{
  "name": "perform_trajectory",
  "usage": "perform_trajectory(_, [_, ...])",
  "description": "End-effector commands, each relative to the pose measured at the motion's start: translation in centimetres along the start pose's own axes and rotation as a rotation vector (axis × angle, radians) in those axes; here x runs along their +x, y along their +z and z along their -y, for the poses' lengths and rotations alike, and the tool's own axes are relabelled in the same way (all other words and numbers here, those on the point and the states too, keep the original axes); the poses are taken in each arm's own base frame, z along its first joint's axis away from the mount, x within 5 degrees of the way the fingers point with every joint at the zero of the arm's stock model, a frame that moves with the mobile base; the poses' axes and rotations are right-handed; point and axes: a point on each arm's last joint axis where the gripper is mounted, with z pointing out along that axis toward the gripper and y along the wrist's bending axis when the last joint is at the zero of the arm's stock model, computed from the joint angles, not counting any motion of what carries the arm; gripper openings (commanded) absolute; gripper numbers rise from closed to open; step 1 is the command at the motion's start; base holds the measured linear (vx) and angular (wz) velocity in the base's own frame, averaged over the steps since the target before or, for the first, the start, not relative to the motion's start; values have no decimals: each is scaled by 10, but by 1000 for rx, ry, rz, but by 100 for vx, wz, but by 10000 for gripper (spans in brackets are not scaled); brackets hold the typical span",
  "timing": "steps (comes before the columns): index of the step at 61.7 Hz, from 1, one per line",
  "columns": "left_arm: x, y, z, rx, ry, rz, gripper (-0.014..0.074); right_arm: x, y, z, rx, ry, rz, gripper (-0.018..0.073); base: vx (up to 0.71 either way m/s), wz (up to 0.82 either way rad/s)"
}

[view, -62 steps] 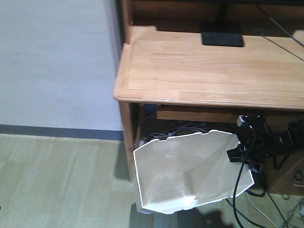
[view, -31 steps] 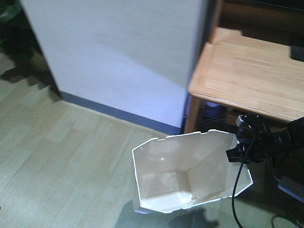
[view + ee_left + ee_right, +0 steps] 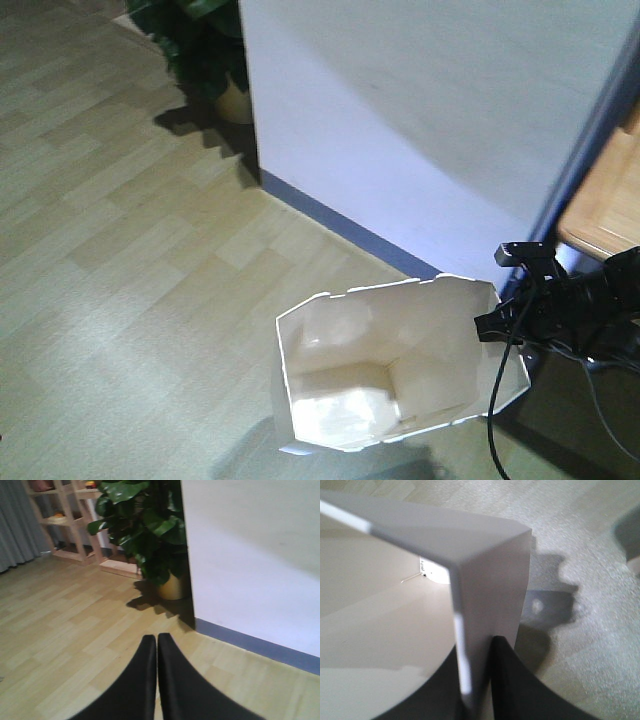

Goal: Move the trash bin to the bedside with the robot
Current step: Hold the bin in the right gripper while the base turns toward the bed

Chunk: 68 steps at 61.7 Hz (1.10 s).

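The white faceted trash bin [image 3: 385,370] hangs over the wooden floor at the bottom centre of the front view, cream inside. My right gripper [image 3: 492,325] is shut on the bin's right rim; in the right wrist view its jaws [image 3: 477,650] clamp the bin wall [image 3: 490,580], one finger inside and one outside. My left gripper [image 3: 156,640] is shut and empty, pointing at bare floor. The bed is out of view.
A white wall with a blue-grey skirting [image 3: 340,225] runs across the front view. A potted plant [image 3: 205,50] stands at its corner, also in the left wrist view [image 3: 150,530]. A wooden desk corner [image 3: 610,215] is at far right. Wooden shelves [image 3: 65,520] stand beyond.
The whole view has swung left: the desk has slid off to the right edge, and the wall corner, plant and open floor have come into view. The bin stays held in the right gripper.
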Motion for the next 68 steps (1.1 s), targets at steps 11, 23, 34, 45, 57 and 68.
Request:
perform_trajectory(11, [2, 2, 2, 12, -11, 56, -6, -20, -20, -20, -157, 22, 108, -7, 8, 46])
perform_trajectory(23, [2, 2, 2, 12, -11, 56, -6, -20, -20, -20, -157, 22, 108, -7, 11, 52])
perform_trajectory(34, [2, 2, 2, 12, -11, 56, -6, -20, -20, -20, -157, 22, 108, -7, 14, 63])
perform_trajectory(45, [2, 2, 2, 12, -11, 56, -6, -20, -21, -20, -157, 23, 108, -7, 16, 72])
perform_trajectory(57, [2, 2, 2, 12, -11, 56, -6, -20, -21, -20, -157, 23, 108, -7, 17, 68])
perform_trajectory(68, [2, 2, 2, 12, -11, 56, -6, -20, -21, -20, -157, 23, 108, -7, 19, 56])
